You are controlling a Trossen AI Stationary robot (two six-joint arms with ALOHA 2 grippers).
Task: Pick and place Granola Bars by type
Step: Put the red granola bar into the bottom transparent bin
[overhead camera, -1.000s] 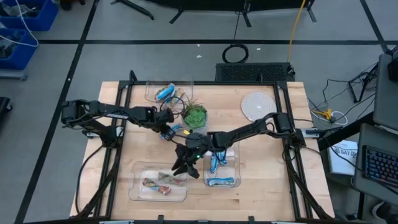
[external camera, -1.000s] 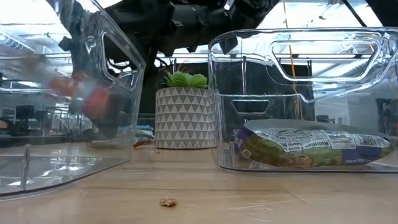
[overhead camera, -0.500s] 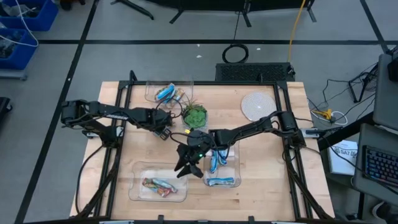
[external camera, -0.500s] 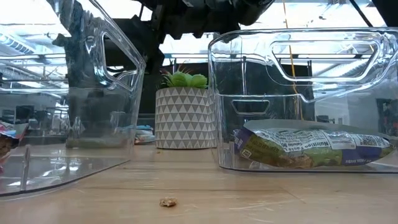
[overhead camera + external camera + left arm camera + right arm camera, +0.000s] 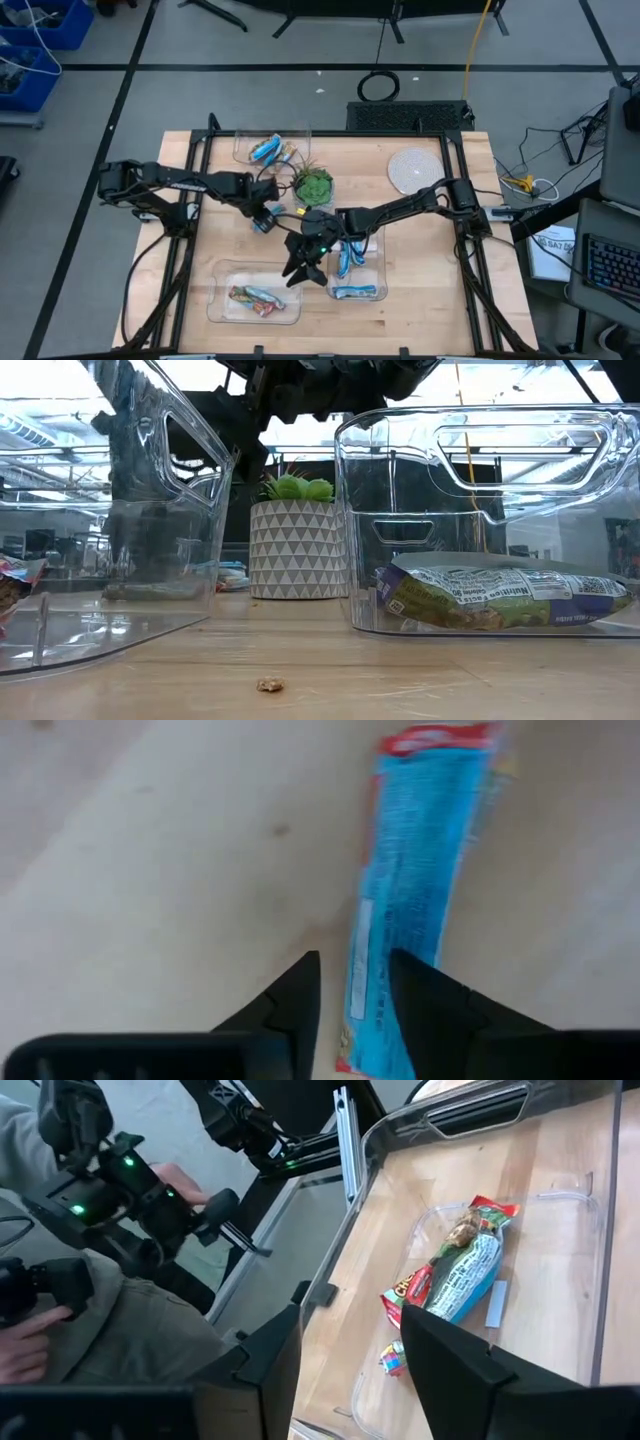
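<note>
Left gripper [image 5: 352, 995] shifted level, jaws parted over glossy blue bar [image 5: 420, 870], right gripper [image 5: 350, 1342] jaws open, empty

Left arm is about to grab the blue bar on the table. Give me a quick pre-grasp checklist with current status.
1. Left claw open: ok.
2. Blue bar lying flat on the bare table: ok.
3. Bar centred between the fingers: not ok, it sits mostly under one finger.
4. Right claw out of the way, over by the front bins: ok.
5. Bin with blue bars has room: ok.
6. Potted plant clearance: cannot tell.
</note>
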